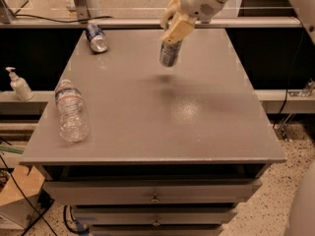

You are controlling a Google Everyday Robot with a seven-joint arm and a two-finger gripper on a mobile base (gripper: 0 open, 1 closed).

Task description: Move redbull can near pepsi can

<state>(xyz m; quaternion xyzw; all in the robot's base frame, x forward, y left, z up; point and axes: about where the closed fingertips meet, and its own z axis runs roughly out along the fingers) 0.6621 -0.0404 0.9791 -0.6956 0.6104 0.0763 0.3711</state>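
My gripper (173, 27) is above the far middle of the grey table (197, 132), shut on the redbull can (169, 54), a slim silver-grey can with blue patches that hangs clear of the tabletop, its shadow below it. The pepsi can (96, 37), dark blue with a silver lid, lies on its side at the table's far left corner, well left of the held can.
A clear plastic bottle (72, 111) lies on its side near the table's left edge. A white pump bottle (18, 85) stands on a shelf off the left side. Drawers (155, 193) sit below the tabletop. A rail (147, 21) runs behind the table.
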